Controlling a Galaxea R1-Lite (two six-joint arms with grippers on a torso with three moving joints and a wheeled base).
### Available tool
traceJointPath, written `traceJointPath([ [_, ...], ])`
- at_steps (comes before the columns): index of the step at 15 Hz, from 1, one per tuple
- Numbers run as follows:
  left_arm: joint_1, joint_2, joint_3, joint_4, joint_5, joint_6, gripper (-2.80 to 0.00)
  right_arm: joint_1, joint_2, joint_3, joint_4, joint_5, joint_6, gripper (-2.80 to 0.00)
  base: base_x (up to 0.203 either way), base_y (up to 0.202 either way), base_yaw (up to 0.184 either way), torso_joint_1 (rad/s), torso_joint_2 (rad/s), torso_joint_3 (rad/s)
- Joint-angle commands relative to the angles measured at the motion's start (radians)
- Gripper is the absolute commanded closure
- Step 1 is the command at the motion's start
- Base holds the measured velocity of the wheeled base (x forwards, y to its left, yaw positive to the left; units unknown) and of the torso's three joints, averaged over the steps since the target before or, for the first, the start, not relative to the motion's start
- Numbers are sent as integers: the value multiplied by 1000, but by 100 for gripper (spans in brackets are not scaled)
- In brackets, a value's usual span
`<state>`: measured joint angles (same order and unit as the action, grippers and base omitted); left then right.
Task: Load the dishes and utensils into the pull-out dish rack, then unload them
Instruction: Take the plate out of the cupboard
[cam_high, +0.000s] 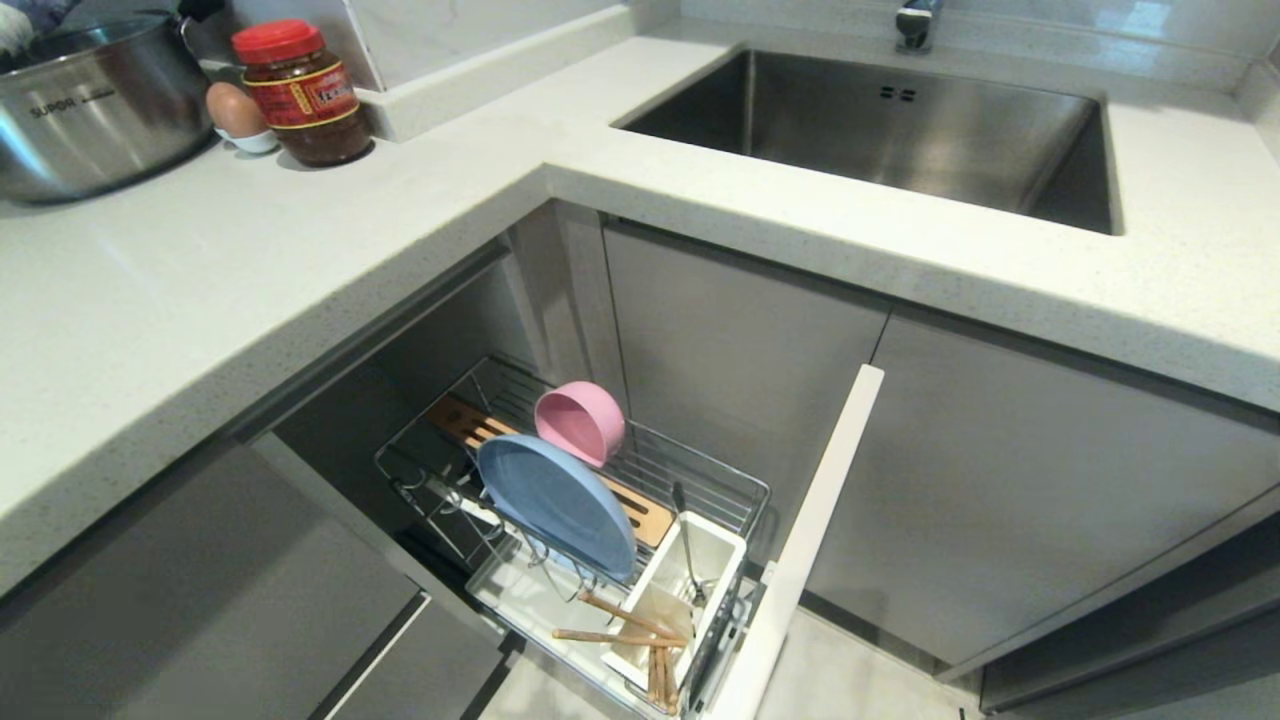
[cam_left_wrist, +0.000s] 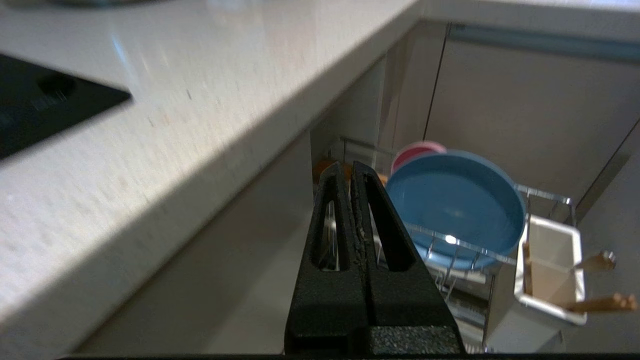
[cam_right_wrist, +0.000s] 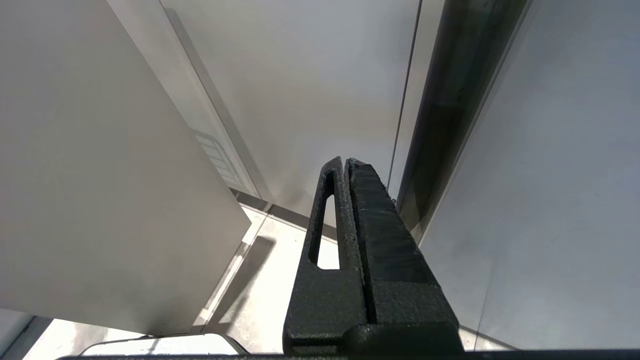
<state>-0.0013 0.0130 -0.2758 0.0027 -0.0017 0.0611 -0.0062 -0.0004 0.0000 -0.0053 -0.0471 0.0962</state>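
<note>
Left wrist view showed our left gripper (cam_left_wrist: 348, 172) pressed shut and empty, short of the rack (cam_left_wrist: 542, 196), beside the counter (cam_left_wrist: 200, 150). In the rack stood the plate (cam_left_wrist: 452, 205), the bowl (cam_left_wrist: 417, 149) behind it, chopsticks (cam_left_wrist: 602, 303) and spoon (cam_left_wrist: 595, 261) in the cup (cam_left_wrist: 552, 280). To unload well, we judged we should open wide first. Only the head view showed the sink (cam_high: 900, 130); our right gripper (cam_right_wrist: 346, 165), closed and empty, faced cabinet panels.
</note>
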Motion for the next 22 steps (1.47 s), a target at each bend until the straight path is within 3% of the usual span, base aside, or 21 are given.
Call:
traceJointPath([
  [1, 0, -14, 171, -129, -1, 3, 0, 0, -4, 0, -1, 0, 0, 0, 0, 0, 0, 0, 0, 0],
  [3, 0, -14, 279, -274, 0, 8, 0, 0, -4, 0, -1, 0, 0, 0, 0, 0, 0, 0, 0, 0],
  [8, 0, -13, 274, 27, -1, 12, 0, 0, -4, 0, -1, 0, 0, 0, 0, 0, 0, 0, 0, 0],
  [14, 0, -13, 276, 8, 0, -24, 0, 0, -4, 0, -1, 0, 0, 0, 0, 0, 0, 0, 0, 0],
  [22, 0, -13, 276, 8, 0, -26, 0, 0, -4, 0, -1, 0, 0, 0, 0, 0, 0, 0, 0, 0],
])
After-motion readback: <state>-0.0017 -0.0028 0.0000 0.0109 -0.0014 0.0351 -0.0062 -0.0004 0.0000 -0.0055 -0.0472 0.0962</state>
